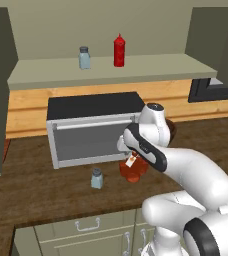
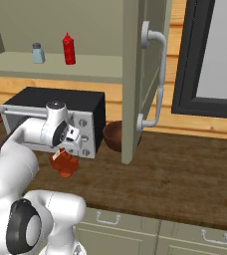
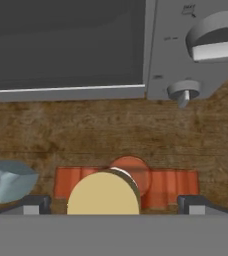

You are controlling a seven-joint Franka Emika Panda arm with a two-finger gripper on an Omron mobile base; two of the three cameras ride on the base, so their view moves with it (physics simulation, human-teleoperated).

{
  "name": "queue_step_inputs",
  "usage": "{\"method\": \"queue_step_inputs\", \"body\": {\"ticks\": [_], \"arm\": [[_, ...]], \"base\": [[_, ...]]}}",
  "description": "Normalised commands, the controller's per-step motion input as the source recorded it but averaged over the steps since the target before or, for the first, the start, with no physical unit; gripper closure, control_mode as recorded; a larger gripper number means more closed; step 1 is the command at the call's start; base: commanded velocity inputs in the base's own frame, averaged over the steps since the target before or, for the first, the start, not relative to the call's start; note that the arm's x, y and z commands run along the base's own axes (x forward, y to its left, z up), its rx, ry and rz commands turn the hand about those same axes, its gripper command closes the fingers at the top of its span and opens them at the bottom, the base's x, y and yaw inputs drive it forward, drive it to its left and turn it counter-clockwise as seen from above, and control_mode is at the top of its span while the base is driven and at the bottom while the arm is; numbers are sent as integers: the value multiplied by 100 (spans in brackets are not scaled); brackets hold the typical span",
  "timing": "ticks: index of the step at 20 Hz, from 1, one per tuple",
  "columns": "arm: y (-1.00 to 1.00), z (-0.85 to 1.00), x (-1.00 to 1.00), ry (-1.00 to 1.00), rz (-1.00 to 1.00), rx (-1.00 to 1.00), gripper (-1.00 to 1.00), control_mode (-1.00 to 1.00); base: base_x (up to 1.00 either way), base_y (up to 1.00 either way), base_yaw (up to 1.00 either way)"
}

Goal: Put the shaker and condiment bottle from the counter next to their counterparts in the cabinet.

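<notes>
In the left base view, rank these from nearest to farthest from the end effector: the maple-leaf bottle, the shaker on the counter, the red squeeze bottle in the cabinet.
1. Maple-leaf bottle, directly under the open end effector.
2. Counter shaker, just left of it on the counter.
3. Red squeeze bottle, up on the cabinet shelf.

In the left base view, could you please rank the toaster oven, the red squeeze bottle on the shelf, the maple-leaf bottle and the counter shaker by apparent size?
1. toaster oven, by far the largest.
2. red squeeze bottle and maple-leaf bottle: too close to rank, as the arm hides part of the maple-leaf bottle.
3. counter shaker, the smallest.
</notes>
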Motion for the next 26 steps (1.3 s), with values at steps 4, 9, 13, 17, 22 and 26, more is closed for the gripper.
{"method": "queue_step_inputs", "body": {"ticks": [4,9,13,17,22,26], "arm": [[0,-11,0,0,0,0,-100,-100],[0,-16,0,0,0,0,100,-100],[0,-10,0,0,0,0,100,-100],[0,-7,0,0,0,0,100,-100],[-4,32,-17,0,0,7,100,-100],[-16,100,-19,0,-1,8,100,-100]], "base": [[0,0,0],[0,0,0],[0,0,0],[0,0,0],[0,0,0],[0,0,0]]}}
